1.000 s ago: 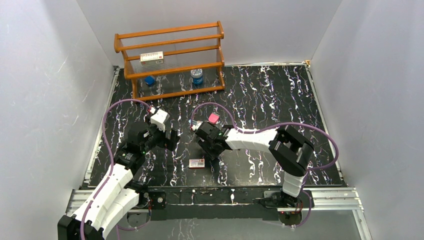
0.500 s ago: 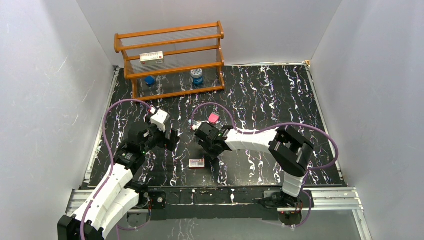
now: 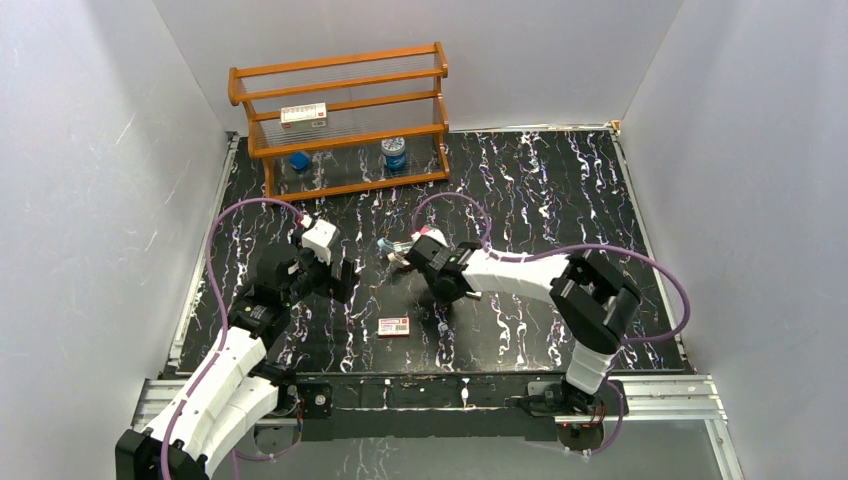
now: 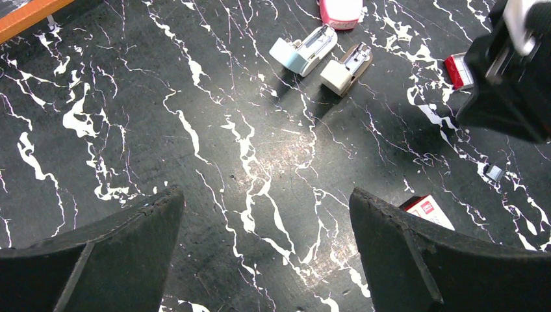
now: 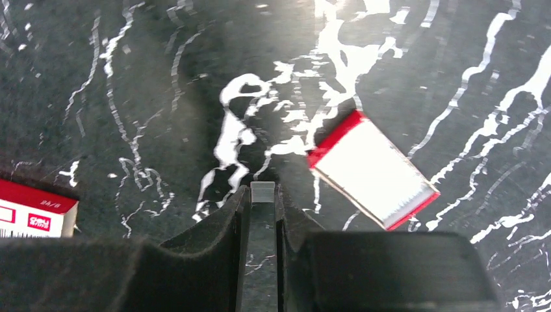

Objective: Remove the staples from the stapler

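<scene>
The light-blue stapler point(image 4: 304, 51) lies open on the black marbled table, its silvery inner parts showing, with a cream-white piece point(image 4: 346, 68) beside it. It also shows in the top view point(image 3: 400, 248), just left of my right arm's wrist. My right gripper point(image 5: 262, 190) is shut on a small silvery strip of staples point(image 5: 262, 193) at its fingertips, low over the table. In the top view the right gripper point(image 3: 441, 292) is right of and nearer than the stapler. My left gripper point(image 4: 263, 198) is open and empty, over bare table left of the stapler point(image 3: 335, 280).
A pink block point(image 4: 340, 10) lies behind the stapler. A white box with a red label point(image 3: 394, 326) lies near the front. A red-edged white tray point(image 5: 370, 170) lies by my right fingertips. A small silvery piece point(image 4: 494, 171) lies on the table. A wooden rack point(image 3: 340, 120) stands at the back left.
My right gripper has moved right, away from the stapler, and its wrist has turned; the stapler now lies uncovered. The left arm has not moved.
</scene>
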